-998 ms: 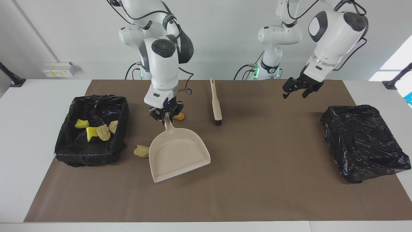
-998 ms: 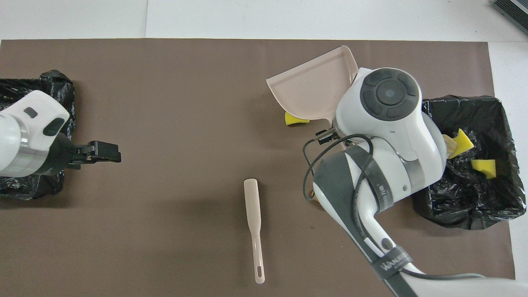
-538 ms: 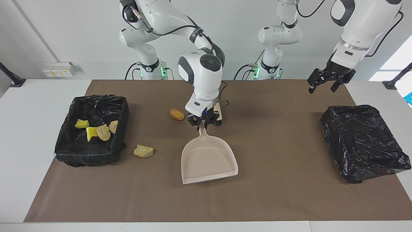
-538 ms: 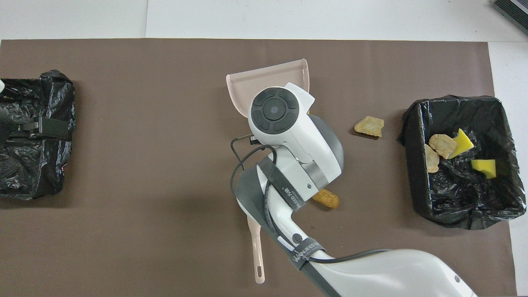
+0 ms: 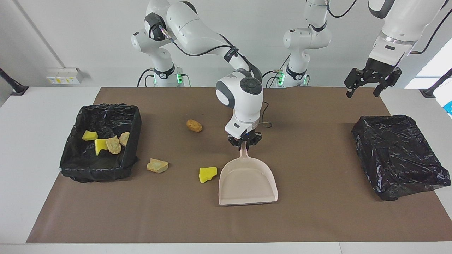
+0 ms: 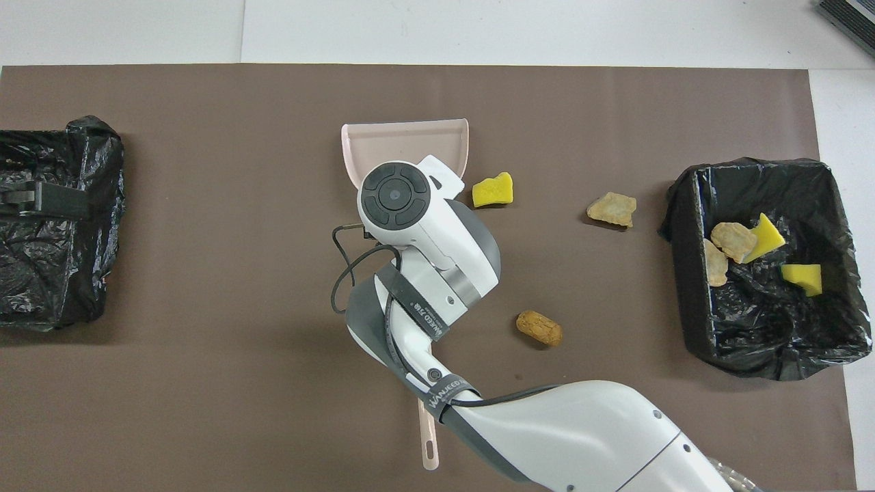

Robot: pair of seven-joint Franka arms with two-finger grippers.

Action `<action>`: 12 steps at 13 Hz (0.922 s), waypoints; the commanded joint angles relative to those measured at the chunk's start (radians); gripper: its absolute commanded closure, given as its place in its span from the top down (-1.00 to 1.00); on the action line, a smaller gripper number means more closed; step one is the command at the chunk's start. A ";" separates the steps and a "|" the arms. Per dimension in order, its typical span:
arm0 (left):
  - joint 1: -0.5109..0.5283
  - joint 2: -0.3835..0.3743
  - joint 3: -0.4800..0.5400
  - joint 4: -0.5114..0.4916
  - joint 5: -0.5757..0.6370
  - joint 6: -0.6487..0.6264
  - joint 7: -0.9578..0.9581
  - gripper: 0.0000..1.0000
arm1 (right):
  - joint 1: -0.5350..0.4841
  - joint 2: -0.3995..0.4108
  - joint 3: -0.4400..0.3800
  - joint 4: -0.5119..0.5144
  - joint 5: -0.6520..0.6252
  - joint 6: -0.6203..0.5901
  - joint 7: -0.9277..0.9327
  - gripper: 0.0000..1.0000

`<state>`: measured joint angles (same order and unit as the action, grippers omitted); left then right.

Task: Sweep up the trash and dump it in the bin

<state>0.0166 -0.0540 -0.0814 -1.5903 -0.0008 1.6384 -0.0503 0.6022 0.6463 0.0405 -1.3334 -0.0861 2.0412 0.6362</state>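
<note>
Facing and overhead cameras, oppositely turned, share the mat [image 5: 317,218].

The right arm [image 6: 437,273] carries two dark straps with pale printed letters; the words are too small to be read with certainty; no other text is legible.

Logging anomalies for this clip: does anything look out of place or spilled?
Yes: three scraps lie on the mat outside the bin: a yellow sponge beside the dustpan, a tan lump and a brown lump.

Right end effector [image 5: 244,143] clamped; left end effector [image 5: 371,80] spread.
</note>
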 commanded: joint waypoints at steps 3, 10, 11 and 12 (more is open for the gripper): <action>0.005 0.003 0.002 -0.005 -0.025 0.003 -0.025 1.00 | -0.010 -0.011 0.010 0.022 0.028 -0.012 0.011 1.00; 0.006 -0.009 0.002 -0.022 -0.025 0.004 -0.019 1.00 | 0.002 -0.255 0.013 -0.221 0.135 -0.113 0.022 1.00; 0.006 -0.009 0.002 -0.020 -0.025 0.005 -0.020 1.00 | 0.013 -0.308 0.013 -0.296 0.150 -0.113 0.022 1.00; 0.006 -0.009 0.002 -0.022 -0.025 0.006 -0.020 1.00 | 0.042 -0.354 0.015 -0.364 0.152 -0.111 0.023 1.00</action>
<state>0.0172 -0.0493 -0.0795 -1.5949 -0.0136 1.6408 -0.0673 0.6155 0.4241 0.0492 -1.5096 0.0378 1.9081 0.6363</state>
